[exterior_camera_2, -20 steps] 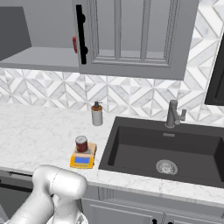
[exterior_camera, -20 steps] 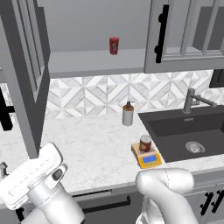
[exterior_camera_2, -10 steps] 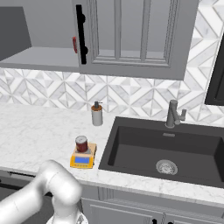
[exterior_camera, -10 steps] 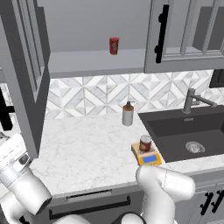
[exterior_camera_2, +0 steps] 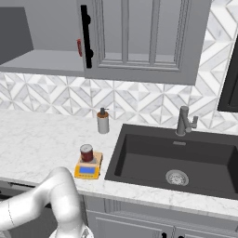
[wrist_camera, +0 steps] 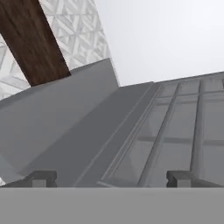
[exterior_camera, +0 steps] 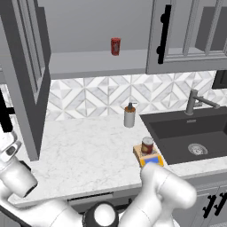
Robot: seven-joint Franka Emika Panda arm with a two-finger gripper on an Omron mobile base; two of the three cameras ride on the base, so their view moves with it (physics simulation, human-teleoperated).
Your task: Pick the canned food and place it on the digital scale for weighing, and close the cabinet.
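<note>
Since the earlier frame the arm had swung further left and low, its wrist sliding toward the left edge of the left base view, while the things on the counter had stayed put. In the left base view the canned food [exterior_camera: 147,145] stood upright on the digital scale [exterior_camera: 148,157] near the counter's [exterior_camera: 80,155] front edge, just left of the sink [exterior_camera: 190,133]; the soap dispenser [exterior_camera: 129,116] stood toward the back edge, the slim red can [exterior_camera: 115,46] on the cabinet's [exterior_camera: 31,80] open shelf, its left door swung open. In the right base view the tin [exterior_camera_2: 86,152] sat on the scale [exterior_camera_2: 88,169] beside the sink's [exterior_camera_2: 176,158] left rim. In the hand view the gripper [wrist_camera: 111,178] was spread apart and empty, both fingertips [wrist_camera: 43,177] before the grey framed cabinet door [wrist_camera: 175,144].
</note>
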